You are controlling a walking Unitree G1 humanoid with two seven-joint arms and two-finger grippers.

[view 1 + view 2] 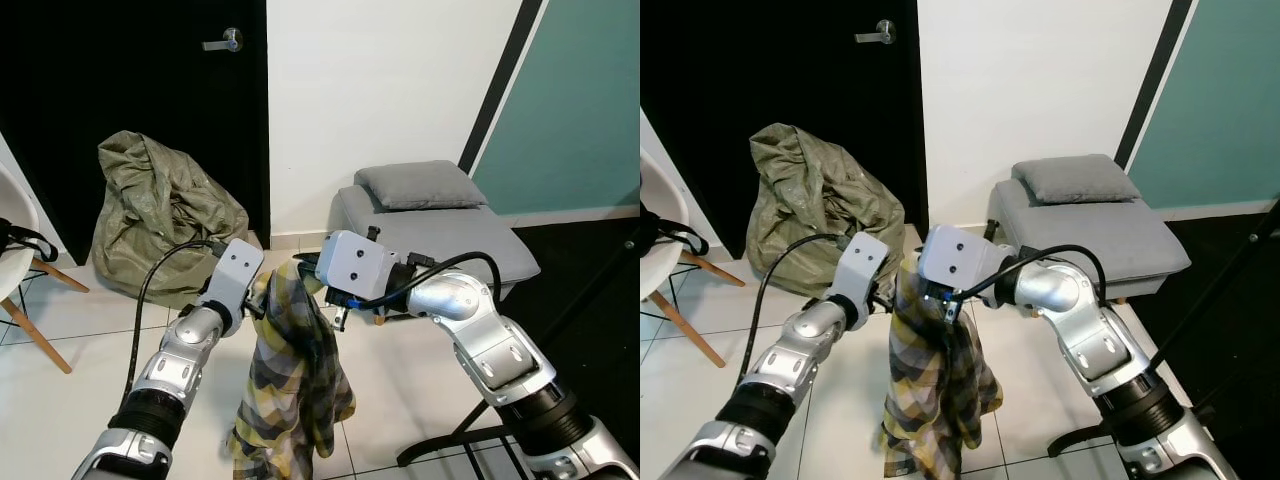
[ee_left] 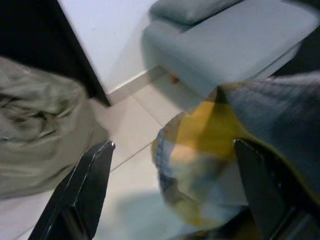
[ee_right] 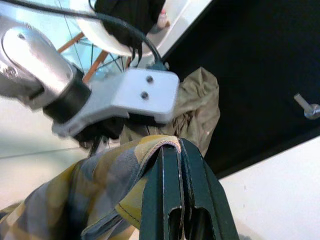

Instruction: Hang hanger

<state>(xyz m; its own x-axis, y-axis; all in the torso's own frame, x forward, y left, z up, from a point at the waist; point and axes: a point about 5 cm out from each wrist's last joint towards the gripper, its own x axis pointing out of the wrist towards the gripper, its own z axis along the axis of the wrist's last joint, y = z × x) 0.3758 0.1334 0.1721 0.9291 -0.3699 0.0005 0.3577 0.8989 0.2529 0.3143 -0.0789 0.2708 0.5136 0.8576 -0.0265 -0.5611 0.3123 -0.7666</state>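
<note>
The plaid shirt [image 1: 290, 380] hangs in the air between the two arms, above the tiled floor [image 1: 70, 400]. The right end effector [image 3: 175, 210] is closed on the shirt's top edge. The left end effector [image 2: 170, 200] is open, with the cloth between its fingers [image 2: 90, 185]. No hanger can be seen, perhaps it is under the cloth. To do well, keep the pinch firm and lift the top evenly, so that the shirt does not slide.
</note>
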